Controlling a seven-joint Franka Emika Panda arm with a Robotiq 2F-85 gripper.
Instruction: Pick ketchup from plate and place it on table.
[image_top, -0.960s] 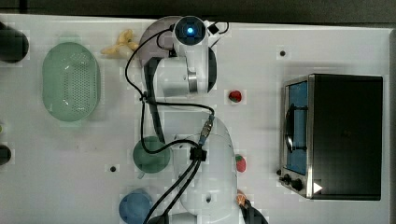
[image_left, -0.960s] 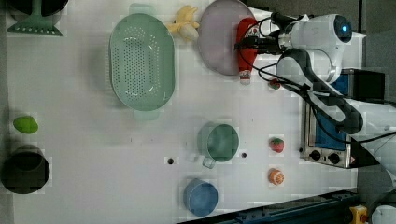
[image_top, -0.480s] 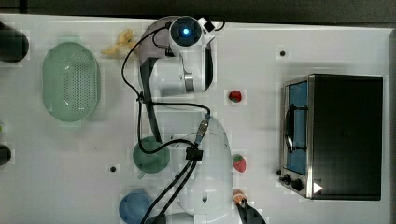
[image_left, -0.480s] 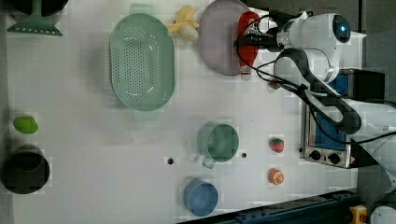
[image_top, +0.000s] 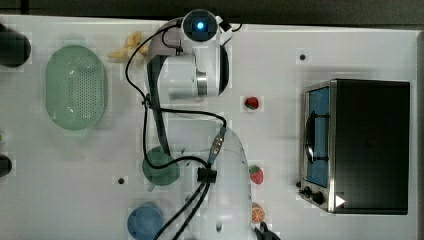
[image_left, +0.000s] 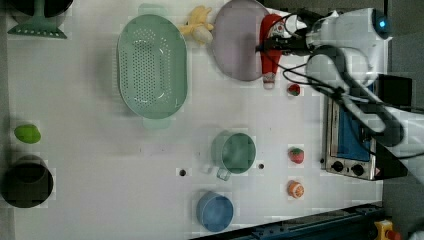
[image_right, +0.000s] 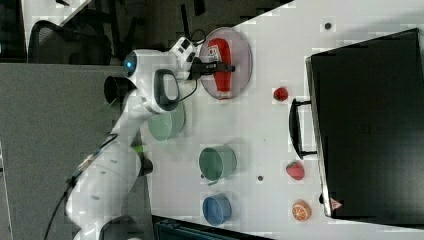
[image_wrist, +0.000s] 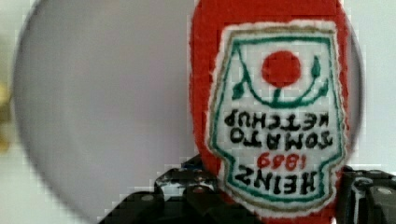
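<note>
Ketchup is held just above the plate, at the left view's right edge. Your gripper straddles it, fingers closed on the body — hold firmly while lifting.

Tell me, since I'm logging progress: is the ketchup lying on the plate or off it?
Off the plate: the ketchup is held just above one edge of the plate, cap end overhanging the rim toward the table.

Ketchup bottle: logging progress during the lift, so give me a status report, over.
Gripper straddling the ketchup bottle, fingers either side. Bottle held just above the plate, not yet on the table. Strawberry sits beside the plate.
</note>
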